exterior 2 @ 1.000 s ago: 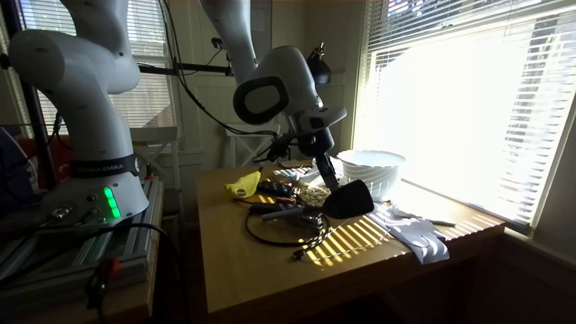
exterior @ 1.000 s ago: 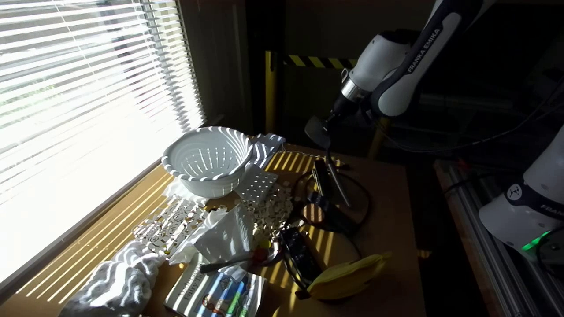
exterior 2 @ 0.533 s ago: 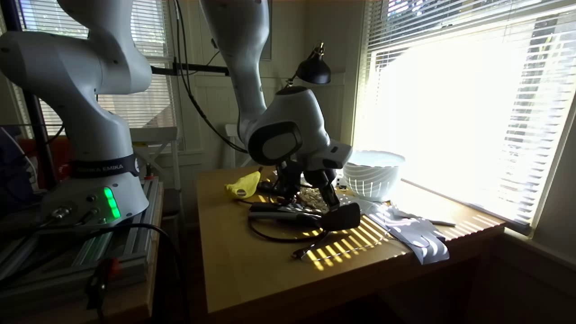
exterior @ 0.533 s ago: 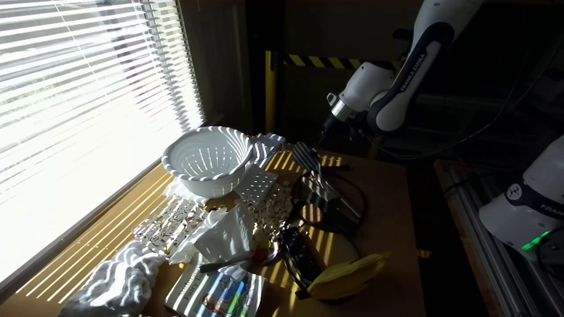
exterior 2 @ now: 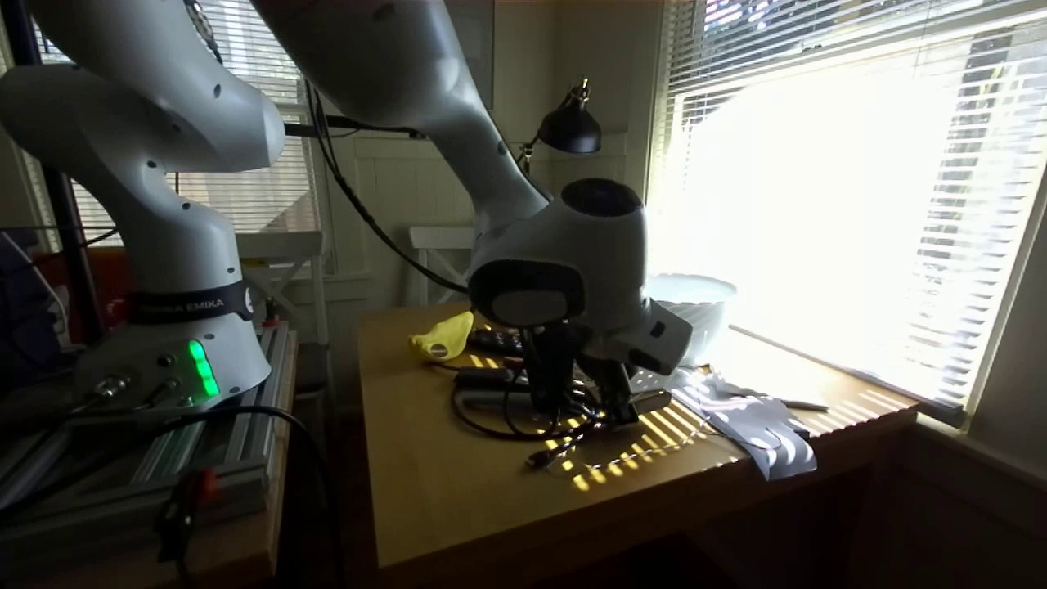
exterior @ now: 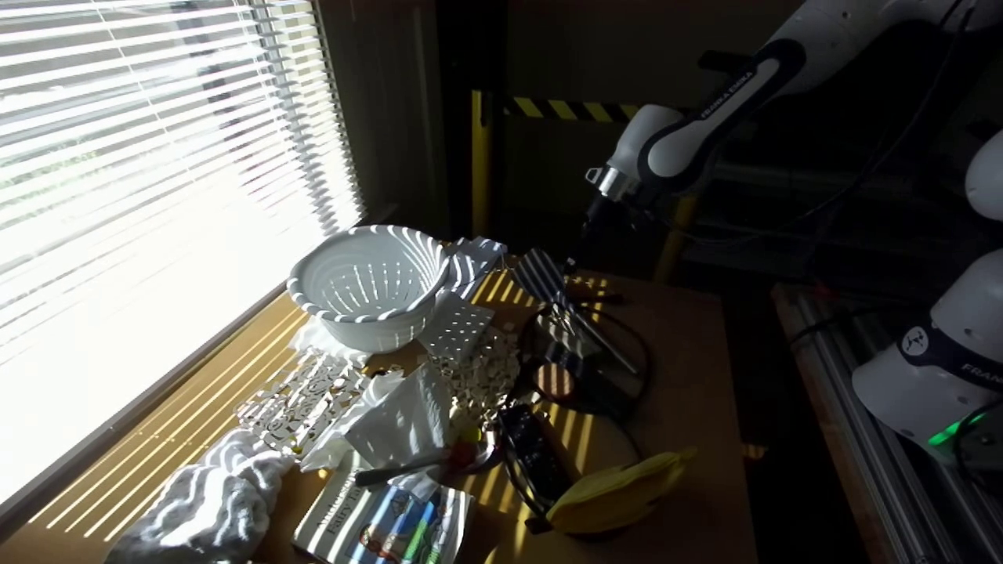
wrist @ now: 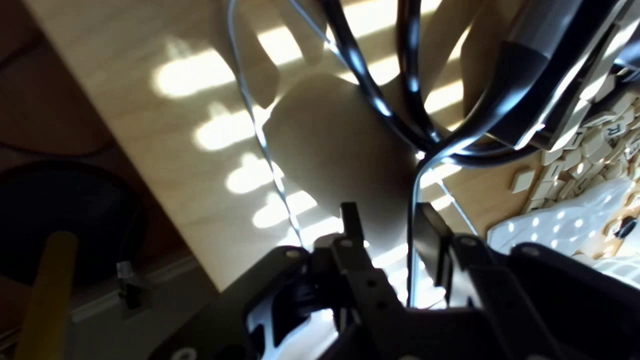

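My gripper (wrist: 382, 225) stands partly open above the table, its two fingers apart. Between them runs the thin edge of a dark spatula blade (wrist: 413, 240), close beside the right finger pad (wrist: 431, 240); whether it touches is unclear. From the blade a dark neck leads to the spatula's grey handle (wrist: 540, 30). In an exterior view the spatula (exterior: 539, 276) rests tilted over black cables and dark items, with the gripper (exterior: 570, 265) at its blade. Another exterior view shows only part of the blade (exterior 2: 652, 401) beyond the fingertips.
Black cables (wrist: 370, 90) loop under the spatula. Letter tiles (exterior: 486, 368), a perforated white piece (exterior: 457, 325) and a white colander (exterior: 372, 333) lie nearby. Farther off are a yellow banana-shaped item (exterior: 619, 493), a book (exterior: 329, 509) and a pale glove-like item (exterior 2: 757, 433).
The spatula has come down from a steep hang above the table to a flatter lie on the cables. The fingers have opened around its blade, and the arm has shifted and leaned over.
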Robot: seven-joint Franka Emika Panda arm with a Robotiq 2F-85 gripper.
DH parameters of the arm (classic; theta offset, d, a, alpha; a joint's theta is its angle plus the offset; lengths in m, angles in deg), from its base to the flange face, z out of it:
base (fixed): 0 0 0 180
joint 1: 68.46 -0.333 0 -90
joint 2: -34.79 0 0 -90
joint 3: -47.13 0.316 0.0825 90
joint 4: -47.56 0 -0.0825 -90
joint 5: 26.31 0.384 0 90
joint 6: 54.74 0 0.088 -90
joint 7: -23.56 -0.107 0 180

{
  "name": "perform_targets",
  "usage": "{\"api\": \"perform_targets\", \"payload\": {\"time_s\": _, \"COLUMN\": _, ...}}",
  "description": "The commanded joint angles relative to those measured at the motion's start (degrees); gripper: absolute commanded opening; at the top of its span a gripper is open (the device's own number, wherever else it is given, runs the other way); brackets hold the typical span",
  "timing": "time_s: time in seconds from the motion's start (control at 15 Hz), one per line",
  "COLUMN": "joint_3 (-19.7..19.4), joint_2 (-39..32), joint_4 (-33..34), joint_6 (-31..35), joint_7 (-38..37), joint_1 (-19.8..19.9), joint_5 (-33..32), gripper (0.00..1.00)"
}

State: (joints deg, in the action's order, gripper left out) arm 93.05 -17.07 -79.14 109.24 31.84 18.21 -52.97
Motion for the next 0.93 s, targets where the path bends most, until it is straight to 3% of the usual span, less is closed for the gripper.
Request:
{"api": "perform_targets", "payload": {"time_s": 0.0, "joint_3": -1.2, "joint_2": 9.2, "joint_4": 2.9, "joint_6": -8.0, "joint_7": 0.3, "joint_1": -1.9, "joint_5": 15.5, "gripper": 0.65}}
{"api": "perform_targets", "payload": {"time_s": 0.13, "joint_3": -4.3, "joint_2": 14.6, "joint_4": 2.8, "joint_6": -8.3, "joint_7": -2.3, "joint_1": -5.4, "joint_5": 22.1, "gripper": 0.79}}
{"api": "perform_targets", "payload": {"time_s": 0.33, "joint_3": -10.6, "joint_2": 22.9, "joint_4": -1.5, "joint_6": -4.3, "joint_7": -7.6, "joint_1": -13.8, "joint_5": 29.8, "gripper": 0.98}}
{"api": "perform_targets", "payload": {"time_s": 0.53, "joint_3": -20.4, "joint_2": 29.6, "joint_4": -6.9, "joint_6": -1.9, "joint_7": -16.1, "joint_1": -27.1, "joint_5": 33.5, "gripper": 1.0}}
{"api": "perform_targets", "payload": {"time_s": 0.67, "joint_3": -26.9, "joint_2": 31.3, "joint_4": -10.2, "joint_6": -1.5, "joint_7": -26.1, "joint_1": -35.9, "joint_5": 28.5, "gripper": 1.0}}
{"api": "perform_targets", "payload": {"time_s": 0.73, "joint_3": -27.0, "joint_2": 28.5, "joint_4": -5.2, "joint_6": -3.5, "joint_7": -13.8, "joint_1": -35.6, "joint_5": 37.5, "gripper": 1.0}}
{"api": "perform_targets", "payload": {"time_s": 0.87, "joint_3": -31.1, "joint_2": 30.2, "joint_4": -8.1, "joint_6": -2.4, "joint_7": -18.7, "joint_1": -41.8, "joint_5": 37.1, "gripper": 1.0}}
